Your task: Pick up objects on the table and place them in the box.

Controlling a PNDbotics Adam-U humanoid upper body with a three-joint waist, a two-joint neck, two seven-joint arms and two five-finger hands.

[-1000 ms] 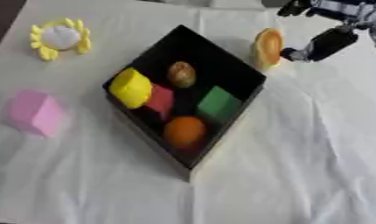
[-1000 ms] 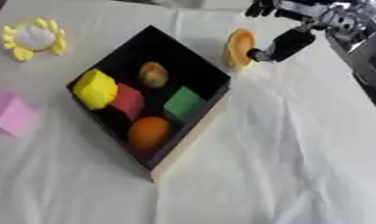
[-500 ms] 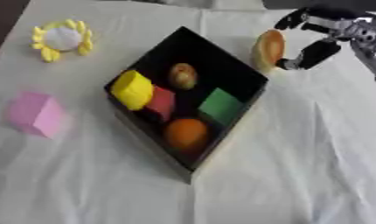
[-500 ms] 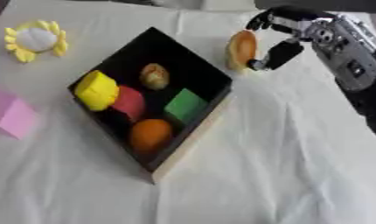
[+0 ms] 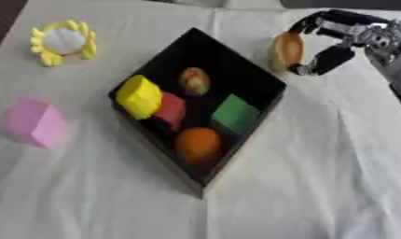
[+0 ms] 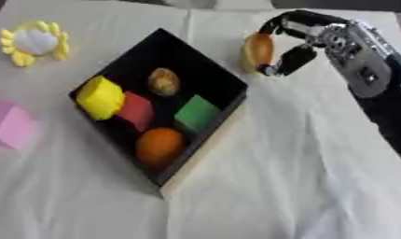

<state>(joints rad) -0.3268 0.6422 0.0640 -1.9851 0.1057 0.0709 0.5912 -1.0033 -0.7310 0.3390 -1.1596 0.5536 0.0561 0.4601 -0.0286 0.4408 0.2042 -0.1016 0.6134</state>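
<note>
A black box (image 5: pixel 251 77) sits askew mid-table, holding a yellow block (image 5: pixel 140 96), a red block (image 5: pixel 170 111), a green block (image 5: pixel 235 113), an orange ball (image 5: pixel 198 144) and a brown egg-shaped thing (image 5: pixel 194 80). Just past the box's right corner stands an orange-tan oval thing (image 6: pixel 257 50). My right hand (image 6: pixel 344 43) comes in from the upper right; its fingers arch over the oval's top and the thumb (image 6: pixel 290 60) meets its lower right side. A pink block (image 5: pixel 34 123) and a yellow-petalled white toy (image 5: pixel 63 42) lie to the left.
A wrinkled white cloth (image 5: pixel 318 177) covers the table. Bare cloth stretches in front of and to the right of the box. The pink block sits near the left edge, the petalled toy at the far left.
My right hand has moved in on the oval thing and its fingers have curled over the top, where before only the thumb stood beside it. The oval has stayed in place.
</note>
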